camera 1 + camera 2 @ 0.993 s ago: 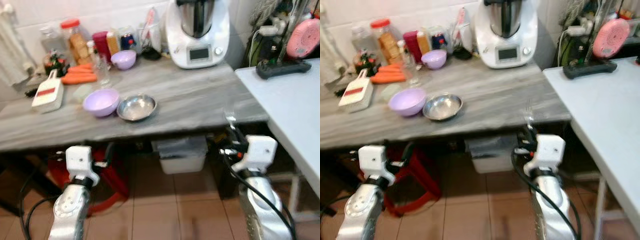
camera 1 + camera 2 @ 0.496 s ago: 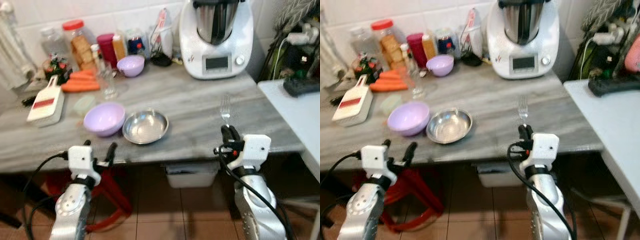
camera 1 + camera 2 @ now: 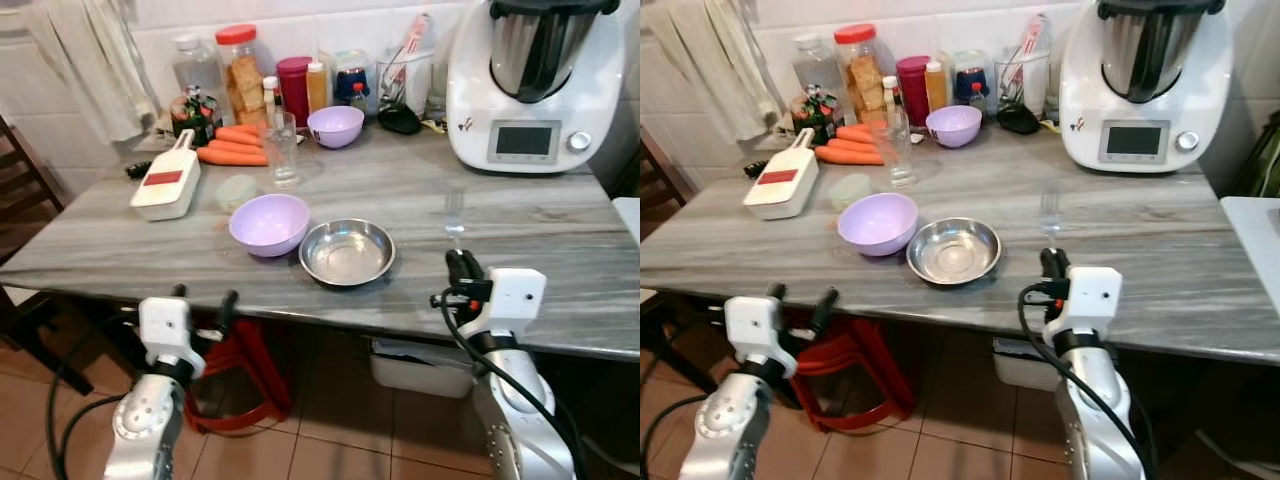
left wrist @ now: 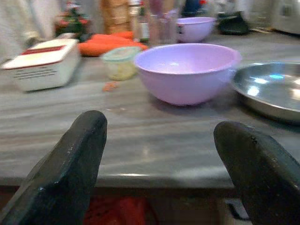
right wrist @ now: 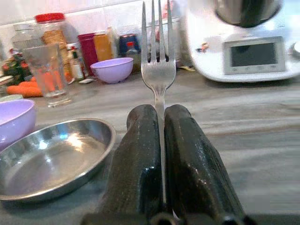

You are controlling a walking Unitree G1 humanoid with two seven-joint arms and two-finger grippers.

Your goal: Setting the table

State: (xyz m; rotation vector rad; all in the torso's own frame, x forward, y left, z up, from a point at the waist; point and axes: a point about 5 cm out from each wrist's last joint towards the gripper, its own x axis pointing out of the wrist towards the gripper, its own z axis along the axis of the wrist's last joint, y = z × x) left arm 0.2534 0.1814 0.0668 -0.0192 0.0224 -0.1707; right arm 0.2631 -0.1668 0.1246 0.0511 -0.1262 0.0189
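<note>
- Hovering at the near edge of the grey marble-patterned worktop (image 3: 120,250), the left hand (image 3: 200,305) is spreading its black fingers, released, facing the large lilac plastic bowl (image 3: 268,223).
- Sitting just beside that bowl is the shallow round steel dish (image 3: 347,251).
- Clenching the silver metal fork (image 5: 158,70) upright, the right hand (image 3: 461,268) is poising by the worktop's edge.

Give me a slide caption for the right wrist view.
Right gripper fingers shut on an upright fork, steel bowl alongside.

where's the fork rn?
The fork is clamped in the right claw, tines up, at the counter's near edge just right of the steel bowl.
</note>
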